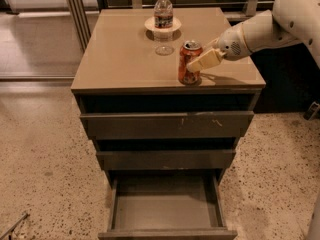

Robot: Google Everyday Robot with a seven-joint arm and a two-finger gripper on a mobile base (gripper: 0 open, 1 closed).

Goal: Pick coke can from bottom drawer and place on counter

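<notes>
The coke can (184, 59), red with a silver top, stands upright on the glossy tan counter (120, 59) near its front right edge. My gripper (191, 64) comes in from the right on a white arm (270, 29). It is closed around the can, and one cream finger (206, 60) lies across the can's right side. The other finger is hidden behind the can. The bottom drawer (165, 206) is pulled out wide below, and its grey inside holds nothing.
A clear water bottle (163, 6) stands on a small white plate (150, 24) at the back middle of the counter. The two upper drawer fronts (170, 125) stick out slightly. Speckled stone floor (45, 154) surrounds the cabinet. A metal frame stands at the back left.
</notes>
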